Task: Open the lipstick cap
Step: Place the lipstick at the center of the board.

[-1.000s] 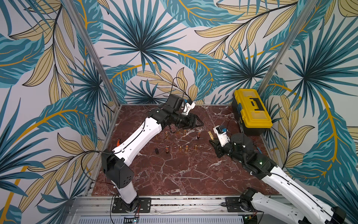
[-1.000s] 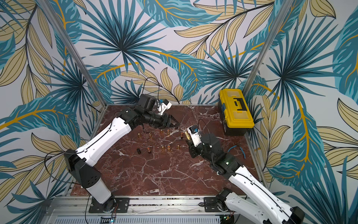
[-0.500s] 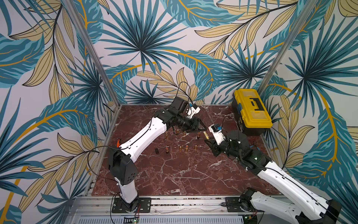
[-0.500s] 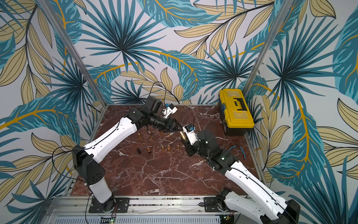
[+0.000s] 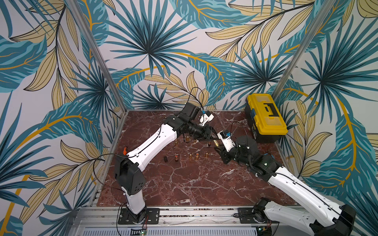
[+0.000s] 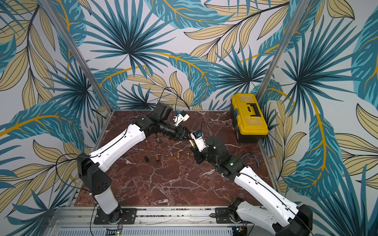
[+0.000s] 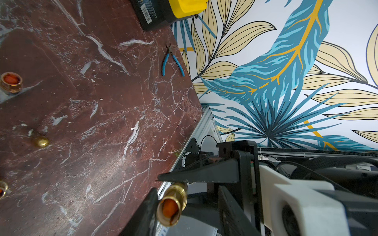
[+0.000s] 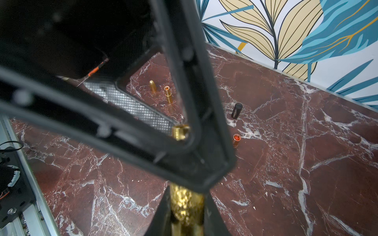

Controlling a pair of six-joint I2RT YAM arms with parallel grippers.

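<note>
Your lipstick (image 8: 187, 204) is up off the tabletop (image 5: 184, 183), lying roughly level in the air between the two arms, over the back half of the marble. You have its glittery gold barrel clamped in the right claw (image 8: 187, 196): in the right wrist view both of its fingers (image 8: 161, 218) press on the barrel from either side. The far end points straight at your left wrist camera, where it shows as a smooth gold rim with orange-red inside.

Your left claw (image 6: 187, 139) faces the right one head-on, set narrow, with a finger on each side of that smooth end. In the right wrist view the gold tip shows through the open frame of one left finger (image 8: 194, 92), against the mesh pad (image 8: 131, 106) of the other. Whether the pads actually bite on it I cannot tell you; the black frames cover the contact.

Below and beside the two claws, small gold tubes (image 5: 190, 157) stand in two loose rows on the tabletop, several of them showing orange tops. A black cylinder (image 5: 165, 159) stands at the left-arm end of the nearer row. The yellow toolbox (image 5: 266, 116) sits with its lid down in the back corner on the right arm's side, and blue-handled pliers (image 6: 250, 156) lie near that same edge, close to the right arm.
</note>
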